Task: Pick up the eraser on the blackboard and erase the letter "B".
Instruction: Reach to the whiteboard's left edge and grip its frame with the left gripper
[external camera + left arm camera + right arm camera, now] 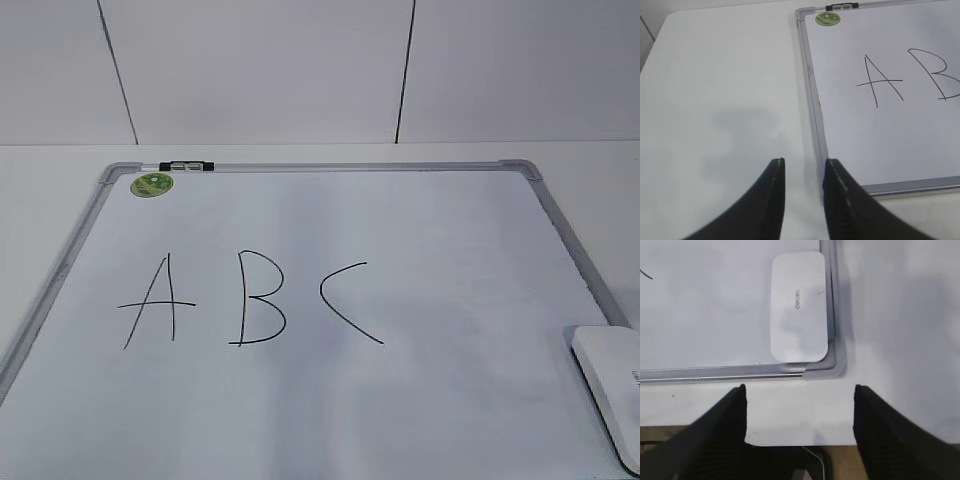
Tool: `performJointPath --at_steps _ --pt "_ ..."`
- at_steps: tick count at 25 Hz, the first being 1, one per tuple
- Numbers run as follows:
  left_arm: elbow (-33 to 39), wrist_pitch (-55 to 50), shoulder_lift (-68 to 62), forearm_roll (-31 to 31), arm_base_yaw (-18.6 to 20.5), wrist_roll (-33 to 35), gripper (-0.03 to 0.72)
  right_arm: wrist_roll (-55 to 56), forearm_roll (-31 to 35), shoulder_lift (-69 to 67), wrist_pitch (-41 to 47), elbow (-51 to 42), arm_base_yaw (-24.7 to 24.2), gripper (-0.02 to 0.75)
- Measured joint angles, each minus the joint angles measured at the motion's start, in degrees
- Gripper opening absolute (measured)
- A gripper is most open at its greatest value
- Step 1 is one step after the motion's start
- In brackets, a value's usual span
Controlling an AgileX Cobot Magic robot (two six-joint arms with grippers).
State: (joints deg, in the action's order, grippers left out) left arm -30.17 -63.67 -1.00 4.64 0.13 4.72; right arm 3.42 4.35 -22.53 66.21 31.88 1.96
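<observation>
Whiteboard (420,400) lies flat on white desk (40,170). Green magnet (152,184) in its upper-left corner; marker (187,165) on the top frame beside it. "A" (152,302), "B" (260,298), "C" (348,302) written mid-frame, all intact. Nothing lies on the letters.

Eraser (798,306) rests at the board's lower-right corner, against the frame. Right end effector (800,392) jaws wide apart, empty, at bottom of frame, near the eraser but apart. Left end effector (804,167) narrowly apart, empty, over the desk beside the board's left frame.
</observation>
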Motion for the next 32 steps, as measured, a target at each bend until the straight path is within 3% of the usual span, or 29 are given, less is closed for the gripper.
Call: performJointPath --at_steps 9,23,32 --pt "-3.21 0.00 -17.77 2.37 0.00 0.00 0.212 0.82 1.68 -11.27 0.00 3.81 0.00 0.536" --pt "-21.95 -0.01 -59.12 3.13 0.00 0.00 0.212 0.71 3.47 -29.51 0.26 9.97 0.00 0.536" --pt "-32.07 0.54 -79.00 3.02 0.00 0.00 0.212 -0.30 3.83 -34.87 2.02 12.54 0.00 0.536"
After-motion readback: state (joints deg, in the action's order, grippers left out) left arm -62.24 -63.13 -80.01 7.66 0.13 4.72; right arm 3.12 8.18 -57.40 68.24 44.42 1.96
